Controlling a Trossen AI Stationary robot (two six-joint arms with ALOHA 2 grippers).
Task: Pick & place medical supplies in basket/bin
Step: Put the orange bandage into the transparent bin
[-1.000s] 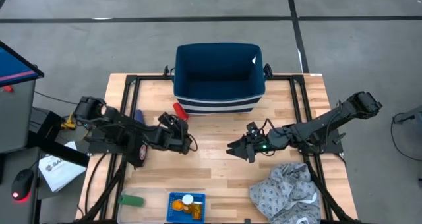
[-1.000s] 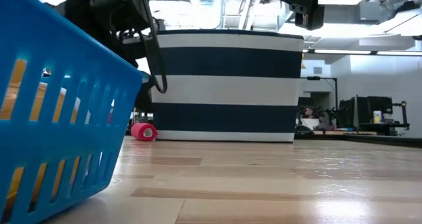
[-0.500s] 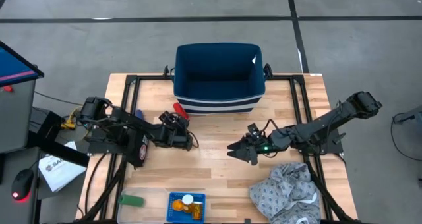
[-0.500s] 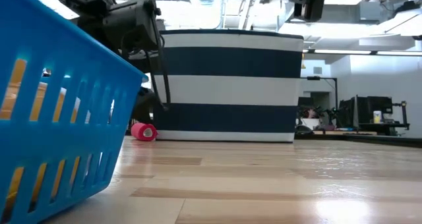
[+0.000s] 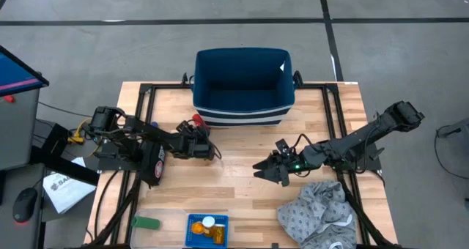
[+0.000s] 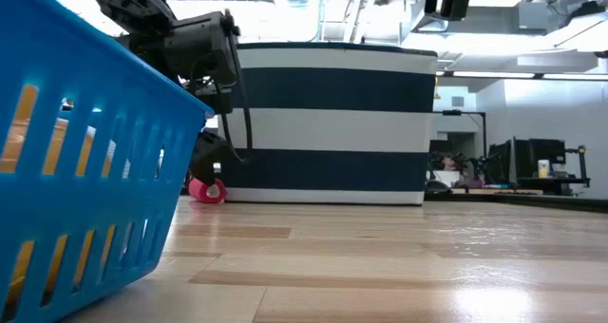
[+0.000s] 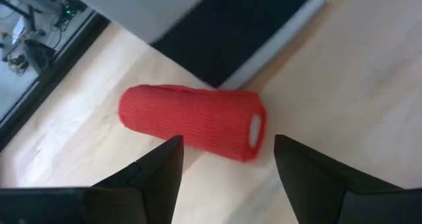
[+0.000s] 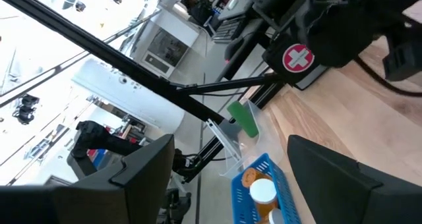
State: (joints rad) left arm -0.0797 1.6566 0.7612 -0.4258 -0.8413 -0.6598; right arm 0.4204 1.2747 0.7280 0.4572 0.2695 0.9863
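A white sheet (image 5: 62,187) beside the surface (image 5: 242,194) bears lettering too small to read; the left pincer (image 7: 224,159) stands open around the red cylinder (image 7: 191,122), gripping nothing; the blue basket (image 5: 207,229) holds orange bottles (image 5: 198,227); the right pincer (image 5: 265,171) hovers open, empty.

Wooden table (image 5: 242,198) carries tub (image 5: 243,88), basket (image 5: 206,229), red cylinder (image 7: 191,122), cloth (image 5: 319,212).

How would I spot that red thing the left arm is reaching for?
Find the big navy, white-striped tub at the table's far edge. At its front left corner lies a red roll, the left gripper open just over it. It is the only red item there.
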